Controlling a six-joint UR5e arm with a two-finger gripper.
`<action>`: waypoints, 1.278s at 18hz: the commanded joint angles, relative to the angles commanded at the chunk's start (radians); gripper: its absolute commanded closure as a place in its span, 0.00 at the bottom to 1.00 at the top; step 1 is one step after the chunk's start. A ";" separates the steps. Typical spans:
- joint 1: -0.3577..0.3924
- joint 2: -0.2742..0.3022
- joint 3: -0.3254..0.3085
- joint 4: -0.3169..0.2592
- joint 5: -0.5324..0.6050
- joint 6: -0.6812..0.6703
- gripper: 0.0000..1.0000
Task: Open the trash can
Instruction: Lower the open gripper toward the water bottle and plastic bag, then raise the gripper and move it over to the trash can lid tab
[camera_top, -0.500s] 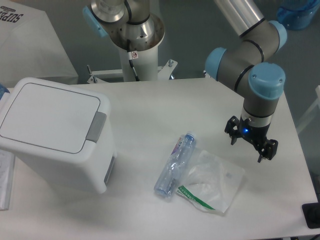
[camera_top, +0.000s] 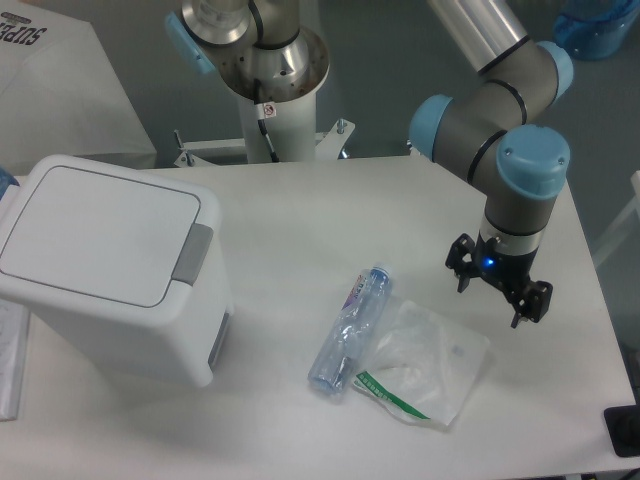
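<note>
The trash can (camera_top: 110, 265) is a boxy white bin on the left of the table. Its flat white lid (camera_top: 95, 232) lies shut, and the grey push tab (camera_top: 193, 254) sits on the lid's right edge. My gripper (camera_top: 493, 303) hangs over the right side of the table, far to the right of the bin. Its two black fingers are spread apart and hold nothing.
A crushed clear plastic bottle (camera_top: 350, 328) lies mid-table, with a clear plastic bag (camera_top: 420, 362) to its right, just below and left of the gripper. The arm's base column (camera_top: 270, 90) stands behind the table. The table's right edge runs close to the gripper.
The gripper has shifted very slightly to the left. The bin, bottle and bag have not moved.
</note>
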 joint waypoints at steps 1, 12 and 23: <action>0.002 0.005 -0.005 0.012 -0.041 -0.069 0.00; -0.110 0.035 0.100 0.046 -0.474 -0.852 0.00; -0.155 0.242 -0.024 0.031 -0.708 -0.915 0.00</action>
